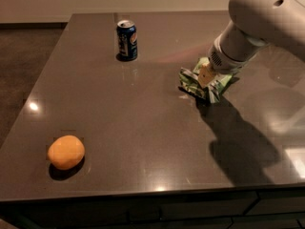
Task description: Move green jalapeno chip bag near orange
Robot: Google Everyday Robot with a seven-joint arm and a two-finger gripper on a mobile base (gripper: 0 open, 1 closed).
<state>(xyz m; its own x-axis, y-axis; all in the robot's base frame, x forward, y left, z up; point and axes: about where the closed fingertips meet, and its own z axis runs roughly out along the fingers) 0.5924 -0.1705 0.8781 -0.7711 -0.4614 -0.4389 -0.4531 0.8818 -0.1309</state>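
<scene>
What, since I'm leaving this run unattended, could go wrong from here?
The end effector is at the chip bag, far across the table from the orange; the crinkled bag could slip free on that long trip. The orange is round and near the front edge, so a bump might roll it off.

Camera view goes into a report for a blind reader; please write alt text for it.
The robot arm's gripper is down at the crumpled green jalapeno chip bag on the right side of a dark table. The orange lies far off near the front left corner, and a blue soda can stands upright towards the back.
</scene>
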